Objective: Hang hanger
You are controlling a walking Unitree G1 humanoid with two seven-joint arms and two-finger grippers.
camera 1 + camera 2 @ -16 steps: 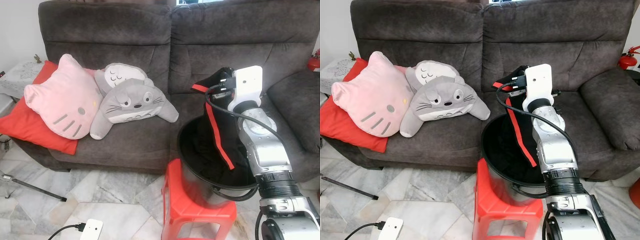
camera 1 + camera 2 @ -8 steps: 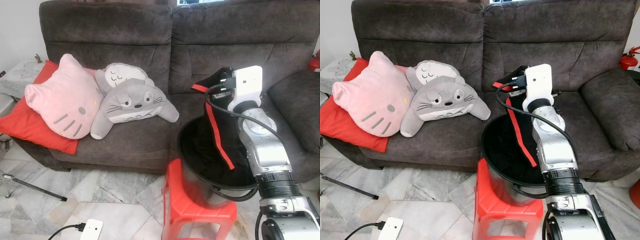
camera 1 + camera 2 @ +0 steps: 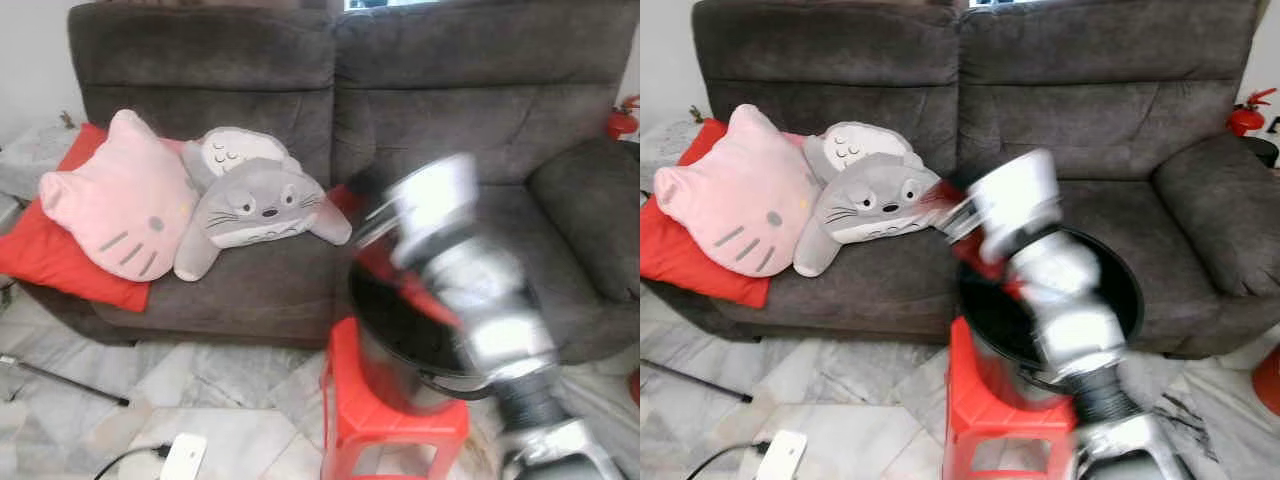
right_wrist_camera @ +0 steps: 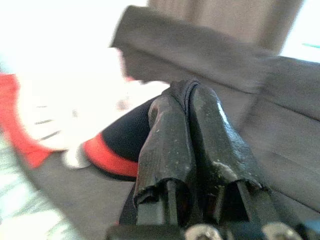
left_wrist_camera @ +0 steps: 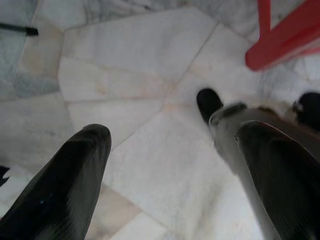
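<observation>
Head view: blurred arm point(image 3: 470, 290) before sofa point(image 3: 230, 60)

Ahead of you: dark grey fabric two-seat sofa point(image 3: 300, 110), plush cushions point(image 3: 120, 205) at its left end, pale marble-tile floor point(image 3: 200, 390).

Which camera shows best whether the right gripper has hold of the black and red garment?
The right wrist view: the right gripper has its fingers shut on a fold of the black and red garment. In both eye views the right arm is motion-blurred above the black bucket, garment a red smear. The left wrist view faces the floor.
</observation>
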